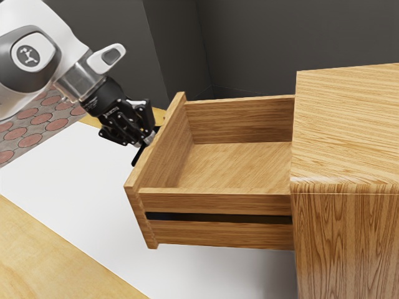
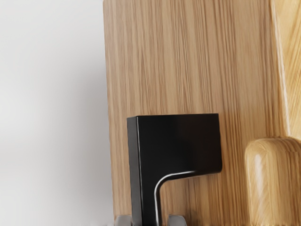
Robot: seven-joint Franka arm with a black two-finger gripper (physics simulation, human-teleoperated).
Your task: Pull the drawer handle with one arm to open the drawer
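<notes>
Pulled far out of the cabinet (image 1: 346, 180) at the frame's right, the drawer (image 1: 218, 168) is seen at centre. The gripper (image 1: 145, 133) is placed at its front, by the handle (image 2: 174, 150), left of centre. Whether it grips cannot be told.

A white tabletop (image 1: 75, 180) meets a red-dotted mat (image 1: 37, 118) before dark grey walls (image 1: 249, 37).
</notes>
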